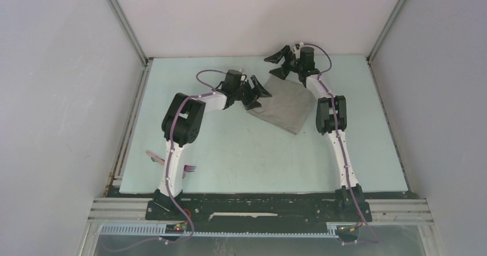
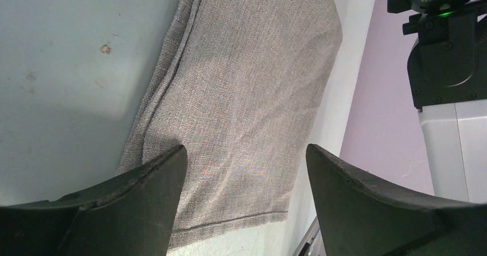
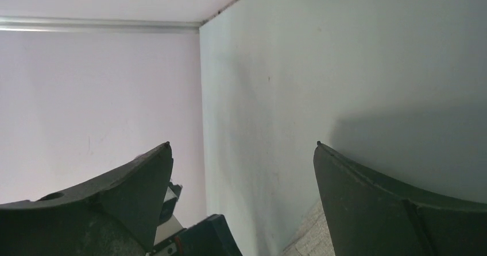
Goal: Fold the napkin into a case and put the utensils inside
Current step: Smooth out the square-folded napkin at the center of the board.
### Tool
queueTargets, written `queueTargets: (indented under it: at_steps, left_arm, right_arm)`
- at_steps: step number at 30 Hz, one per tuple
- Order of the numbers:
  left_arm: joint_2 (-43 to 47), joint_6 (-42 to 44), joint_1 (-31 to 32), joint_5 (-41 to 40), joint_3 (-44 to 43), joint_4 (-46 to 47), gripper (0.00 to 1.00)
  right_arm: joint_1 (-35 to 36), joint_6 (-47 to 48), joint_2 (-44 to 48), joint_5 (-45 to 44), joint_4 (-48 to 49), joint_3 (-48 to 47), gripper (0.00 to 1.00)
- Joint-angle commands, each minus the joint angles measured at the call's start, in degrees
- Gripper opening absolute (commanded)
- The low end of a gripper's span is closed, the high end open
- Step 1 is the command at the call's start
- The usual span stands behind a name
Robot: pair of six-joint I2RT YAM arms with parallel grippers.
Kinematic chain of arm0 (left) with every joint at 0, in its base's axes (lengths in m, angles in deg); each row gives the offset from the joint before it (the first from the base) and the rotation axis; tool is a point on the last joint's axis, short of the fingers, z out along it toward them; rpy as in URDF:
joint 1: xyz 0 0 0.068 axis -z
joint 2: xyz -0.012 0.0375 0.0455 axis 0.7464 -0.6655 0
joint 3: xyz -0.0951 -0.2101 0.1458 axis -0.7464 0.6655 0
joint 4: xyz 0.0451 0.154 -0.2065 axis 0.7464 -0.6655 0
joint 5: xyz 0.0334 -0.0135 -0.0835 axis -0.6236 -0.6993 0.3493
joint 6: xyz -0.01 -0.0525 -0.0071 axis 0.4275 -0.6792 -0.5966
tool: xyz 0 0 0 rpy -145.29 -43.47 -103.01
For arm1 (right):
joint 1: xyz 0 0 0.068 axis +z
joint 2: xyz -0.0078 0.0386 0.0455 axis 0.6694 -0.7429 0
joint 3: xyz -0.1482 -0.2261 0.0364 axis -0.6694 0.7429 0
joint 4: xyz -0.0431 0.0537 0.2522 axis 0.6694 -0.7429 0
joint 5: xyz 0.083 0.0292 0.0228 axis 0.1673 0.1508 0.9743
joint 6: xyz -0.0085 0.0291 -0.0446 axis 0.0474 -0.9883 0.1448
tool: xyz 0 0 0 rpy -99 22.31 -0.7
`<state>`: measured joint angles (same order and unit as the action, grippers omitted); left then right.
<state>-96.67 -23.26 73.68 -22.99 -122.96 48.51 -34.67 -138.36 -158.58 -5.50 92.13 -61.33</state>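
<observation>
Napkin (image 1: 284,108) lies partly folded at 1 o'clock of table (image 1: 241,158) centre; the case appears unfinished. Left gripper (image 1: 255,92), at its 9 o'clock edge, and right gripper (image 1: 281,62), at 12, both gape wide and empty. Utensils (image 1: 154,156) lie at 8 o'clock, not yet inserted.

In the top view the napkin (image 1: 285,105) loses its left edge under the left gripper (image 1: 259,93) and its far right corner behind the right arm (image 1: 330,112). Beside the left arm (image 1: 170,170) the utensils show only as a pinkish handle end (image 1: 153,154) on one side and dark fork tines (image 1: 189,168) on the other. The rest lies behind the arm, and no spoon bowl can be made out. In the left wrist view the napkin (image 2: 247,84) runs off the top edge, and its near-left corner sits behind a finger (image 2: 132,210). The right wrist view catches only a sliver of napkin (image 3: 307,239) at the bottom edge, beside a dark part (image 3: 201,236) too cropped to identify.
</observation>
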Motion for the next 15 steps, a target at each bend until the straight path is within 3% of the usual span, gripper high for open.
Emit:
queueTargets:
  at_steps: [1, 5, 7, 10, 12, 15]
  left_arm:
    - [2.5, 3.5, -0.3, 0.6, -0.9, -4.7, 0.87]
    - [6.8, 3.8, -0.2, 2.1, -2.4, -6.4, 0.90]
    - [9.4, 3.7, -0.1, 2.8, -3.1, -8.2, 0.90]
    - [14.1, 2.9, -0.2, 3.2, -1.8, -9.8, 0.91]
    - [18.1, 2.0, -0.2, 4.1, 0.6, -9.4, 0.91]
    - [24.2, 2.7, -0.4, 5.1, 5.3, -9.3, 0.91]
  right_arm:
    - [-1.5, -2.6, -0.1, -0.8, -0.8, -6.2, 1.00]
    - [-2.1, 8.7, 17.4, 0.2, -15.6, 2.6, 1.00]
    - [-2.6, 19.5, 26.8, -2.4, -26.2, 8.7, 1.00]
    - [-3.1, 28.0, 40.3, -8.8, -39.4, 20.9, 1.00]
    - [-3.1, 29.8, 49.0, -10.6, -41.3, 34.0, 1.00]
    - [-3.6, 28.3, 62.5, -10.7, -34.6, 56.8, 1.00]
